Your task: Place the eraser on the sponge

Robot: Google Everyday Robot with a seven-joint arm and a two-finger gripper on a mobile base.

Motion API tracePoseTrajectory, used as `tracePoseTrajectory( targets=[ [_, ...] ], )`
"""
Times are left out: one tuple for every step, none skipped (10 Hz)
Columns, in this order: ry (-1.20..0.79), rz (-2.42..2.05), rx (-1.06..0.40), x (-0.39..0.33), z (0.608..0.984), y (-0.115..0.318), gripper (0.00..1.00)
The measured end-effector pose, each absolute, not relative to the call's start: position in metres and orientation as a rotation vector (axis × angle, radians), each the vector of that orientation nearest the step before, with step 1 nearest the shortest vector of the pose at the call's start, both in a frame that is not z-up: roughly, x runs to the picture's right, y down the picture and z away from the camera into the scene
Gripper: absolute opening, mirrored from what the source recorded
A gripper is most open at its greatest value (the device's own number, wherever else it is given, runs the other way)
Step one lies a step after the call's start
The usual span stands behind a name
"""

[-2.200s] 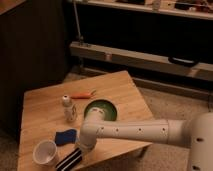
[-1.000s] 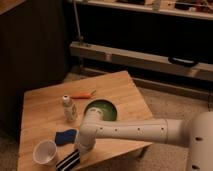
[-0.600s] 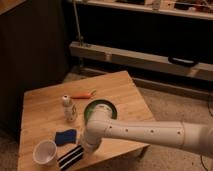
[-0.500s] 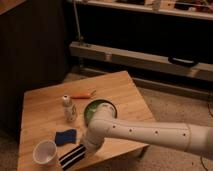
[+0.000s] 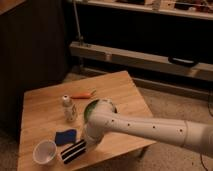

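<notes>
The eraser (image 5: 73,151), a black block with white stripes, is near the table's front edge, just right of the white cup (image 5: 45,152). My gripper (image 5: 86,143) sits at the eraser's right end, at the tip of the white arm (image 5: 150,129) that reaches in from the right, and is shut on the eraser. The wrist hides most of the fingers. The sponge (image 5: 65,136), a small dark blue pad, lies flat on the table just behind the eraser and left of the wrist.
A green bowl (image 5: 95,105) stands behind the arm, half hidden by it. A small white bottle (image 5: 69,107) stands left of the bowl, with an orange carrot (image 5: 82,95) behind it. The wooden table (image 5: 120,90) ends close in front of the eraser.
The arm has shifted a little right and up. The eraser has come slightly away from the front edge, toward the sponge, with the gripper still on it.
</notes>
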State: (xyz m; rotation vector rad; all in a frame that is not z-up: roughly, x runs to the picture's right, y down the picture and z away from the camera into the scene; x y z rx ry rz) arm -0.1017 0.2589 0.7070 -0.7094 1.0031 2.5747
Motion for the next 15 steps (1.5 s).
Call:
tracePoseTrajectory(
  targets=[
    [1.001,2.590,-0.708,-0.109,0.713,0.248,0.00],
    [0.997,2.594,-0.709,-0.115,0.714,0.242,0.00],
    [0.993,2.599,-0.712,-0.121,0.716,0.237,0.00],
    [0.988,2.599,-0.719,-0.137,0.721,0.229,0.00],
    [0.985,2.594,-0.726,-0.148,0.724,0.226,0.00],
    [0.983,2.584,-0.736,-0.162,0.728,0.224,0.00],
    [0.988,2.578,-0.750,-0.174,0.736,0.224,0.00],
    [0.989,2.571,-0.760,-0.180,0.741,0.224,0.00],
    [0.993,2.560,-0.766,-0.187,0.747,0.226,0.00],
    [0.997,2.551,-0.768,-0.191,0.750,0.229,0.00],
    [1.002,2.549,-0.768,-0.190,0.752,0.232,0.00],
    [1.006,2.550,-0.769,-0.189,0.753,0.234,0.00],
    [1.006,2.553,-0.769,-0.187,0.753,0.235,0.01],
    [1.011,2.561,-0.772,-0.185,0.754,0.237,0.11],
    [1.016,2.569,-0.772,-0.184,0.754,0.238,0.21]
  ],
)
